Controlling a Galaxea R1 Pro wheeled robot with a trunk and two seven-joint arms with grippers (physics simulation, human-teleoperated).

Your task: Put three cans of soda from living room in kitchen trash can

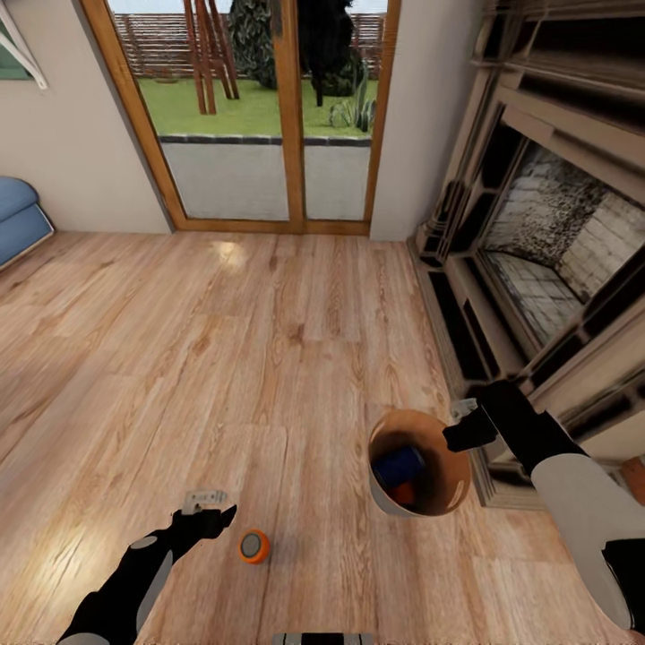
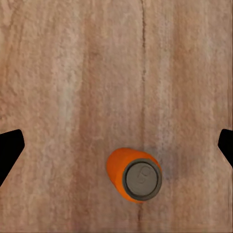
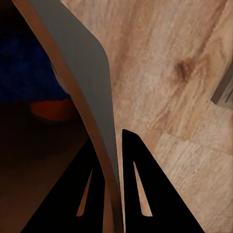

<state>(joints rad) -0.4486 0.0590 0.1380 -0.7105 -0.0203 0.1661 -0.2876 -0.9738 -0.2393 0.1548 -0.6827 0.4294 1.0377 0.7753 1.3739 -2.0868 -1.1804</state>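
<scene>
— Orange can (image 1: 254,546) stands on the floor (image 1: 269,358) beside the spread left claw (image 1: 213,507); two cans (image 1: 399,475) sit inside the bin (image 1: 387,498).
— Right claw (image 3: 118,150) pinches the bin's wall; a clumsy reach could topple the can.

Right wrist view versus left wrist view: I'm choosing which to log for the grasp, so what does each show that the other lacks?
Right wrist view alone: the right gripper clamped on the pale wall of the round copper-lined bin, with a blue soda can and an orange one inside. Left wrist view alone: an upright orange grey-topped soda can standing free between the open left gripper's black fingertips. Both show the pale wood-plank floor.
</scene>
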